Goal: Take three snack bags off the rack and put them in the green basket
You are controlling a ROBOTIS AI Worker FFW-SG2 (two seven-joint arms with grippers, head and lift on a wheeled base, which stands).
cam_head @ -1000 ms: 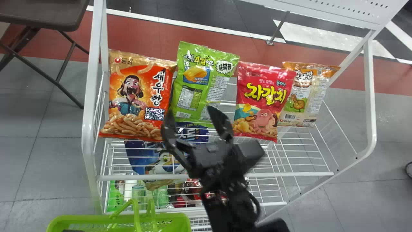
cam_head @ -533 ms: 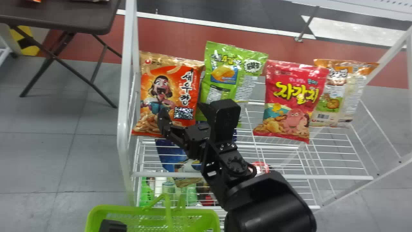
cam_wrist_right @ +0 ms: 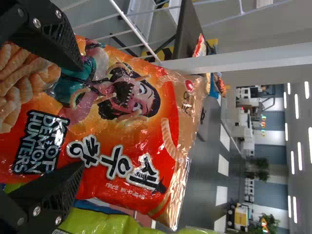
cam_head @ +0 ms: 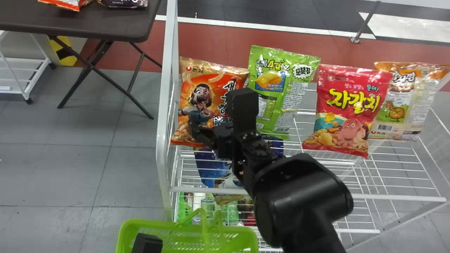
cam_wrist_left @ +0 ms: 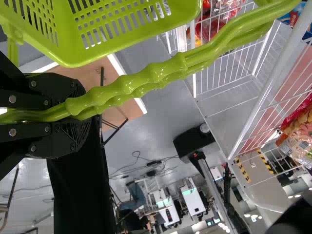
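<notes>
Rack (cam_head: 162, 140) and green basket (cam_head: 142, 222) have slid rightward in the head view, where we hold our right gripper (cam_head: 213, 128) before the orange snack bag (cam_head: 207, 79), left of centre, and our left gripper (cam_head: 147, 243) at the basket, lower left; in the left wrist view, we have fingers clamped on the handle (cam_wrist_left: 146, 80); in the right wrist view, ours stand apart, at the bag

Black right arm (cam_head: 304, 202) slanting forward, right hand (cam_head: 213, 114) spread open, left hand (cam_head: 147, 243) clamped shut

The basket (cam_head: 140, 223) is lime green, the rack (cam_head: 161, 140) white, and the octopus-printed snack bag (cam_head: 346, 110) pinkish red.
</notes>
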